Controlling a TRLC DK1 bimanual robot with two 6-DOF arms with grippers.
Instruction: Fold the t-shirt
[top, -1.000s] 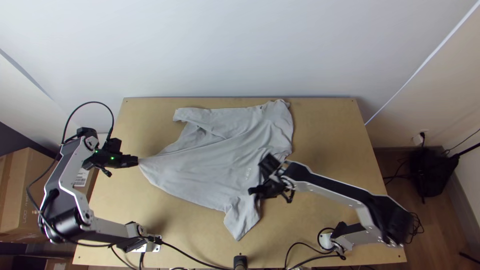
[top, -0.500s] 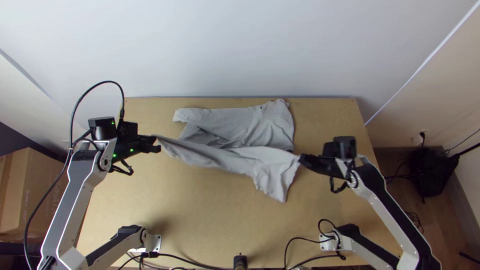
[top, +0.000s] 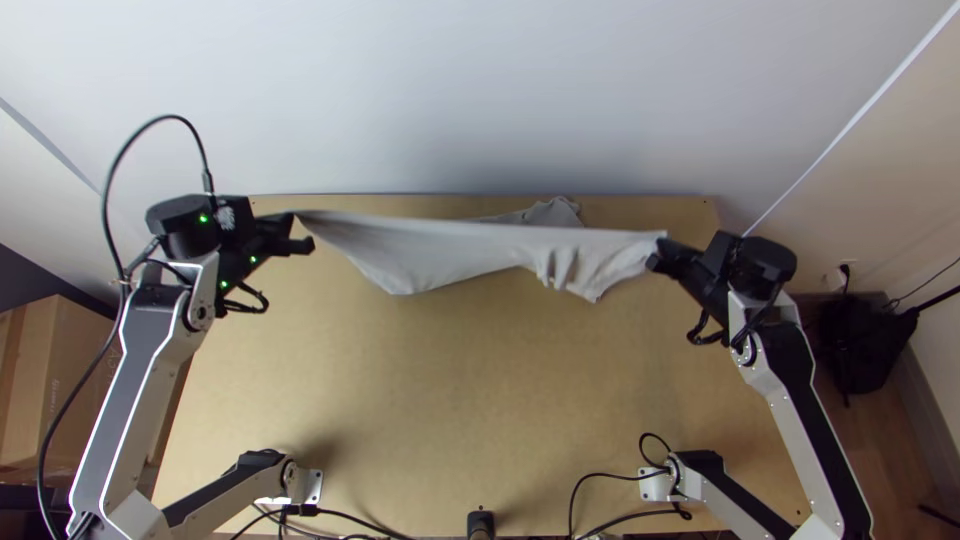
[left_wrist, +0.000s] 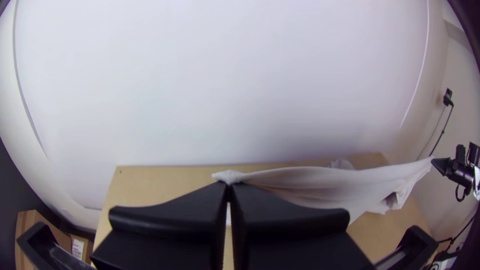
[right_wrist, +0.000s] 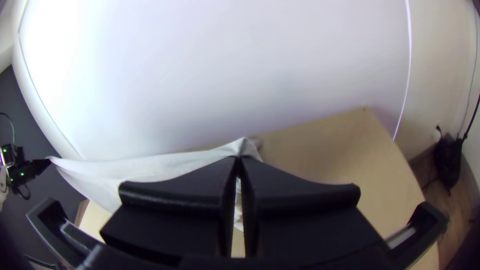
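Observation:
In the top view the grey t-shirt (top: 450, 252) is stretched between both grippers over the table's far half, its lower part hanging in folds. My left gripper (top: 300, 232) holds one end at the left, and my right gripper (top: 660, 252) the other end at the right. The left wrist view has the left gripper (left_wrist: 228, 187) shut on a bunched bit of the shirt (left_wrist: 320, 187). In the right wrist view the right gripper (right_wrist: 239, 162) is shut on a peak of the shirt (right_wrist: 150, 167). A crumpled part lies behind the stretched cloth, near the far edge.
The wooden table (top: 480, 400) is bare in front of the shirt. A wall (top: 480, 90) rises behind its far edge. A cardboard box (top: 60, 370) stands off the left side, a black bag (top: 865, 340) off the right. Cables run along the near edge.
The right gripper came onto the shirt, then moved right and toward the far edge. The left gripper moved toward the far edge too. The shirt, spread before, is now pulled up and taut between them.

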